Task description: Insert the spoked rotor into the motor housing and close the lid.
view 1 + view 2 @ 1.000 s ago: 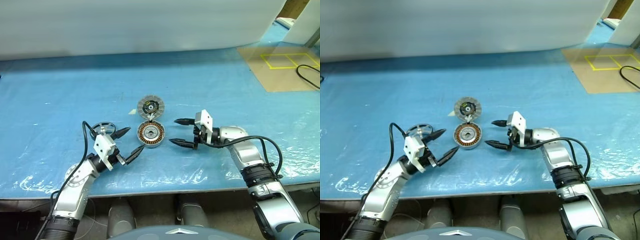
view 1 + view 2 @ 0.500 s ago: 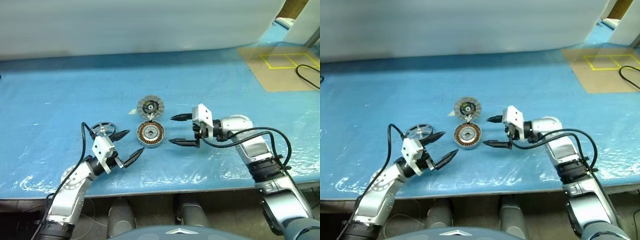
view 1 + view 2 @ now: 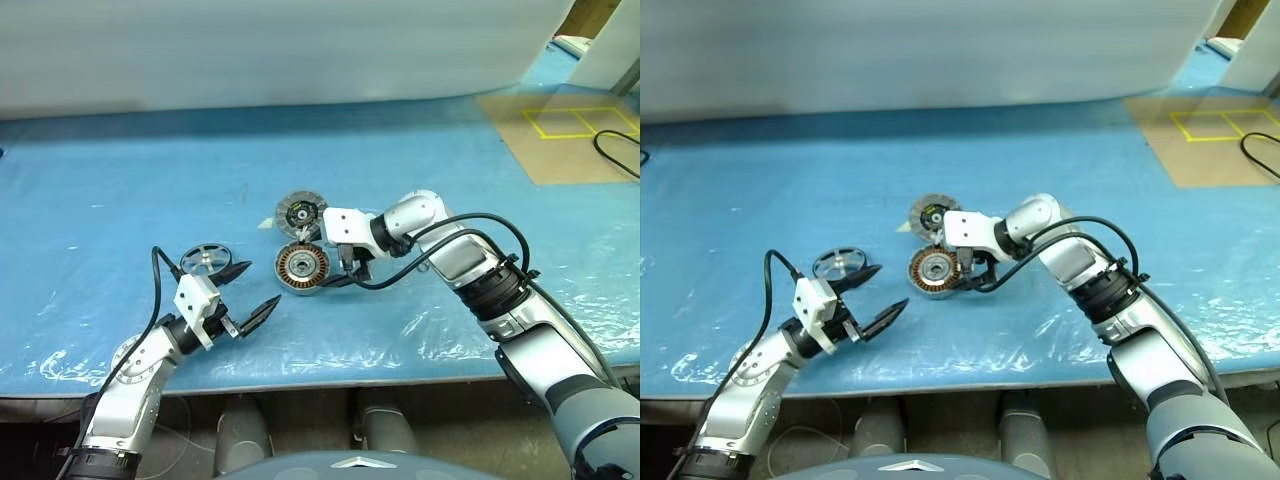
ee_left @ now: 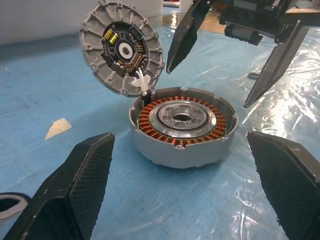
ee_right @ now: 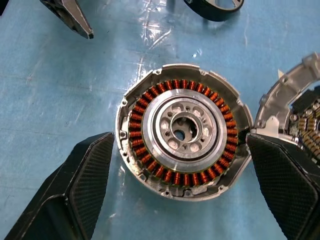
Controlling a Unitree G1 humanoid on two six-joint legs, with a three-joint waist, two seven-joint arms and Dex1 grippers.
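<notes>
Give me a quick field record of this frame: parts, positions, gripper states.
housing: motor housing on the blue table cover, copper windings exposed, no rotor inside
lid: lid open, tilted up at the housing's far edge
rotor: spoked rotor on the cover, left of the housing
left gripper: open, empty, near the rotor
right gripper: open, empty, above the housing, fingers on either side

Two silver metal robot arms with black joint bands. Each ends in a white block carrying two black, textured, pointed fingers: left gripper [image 3: 246, 293] at lower left, right gripper [image 3: 340, 268] at centre. Black cables loop alongside both forearms.
</notes>
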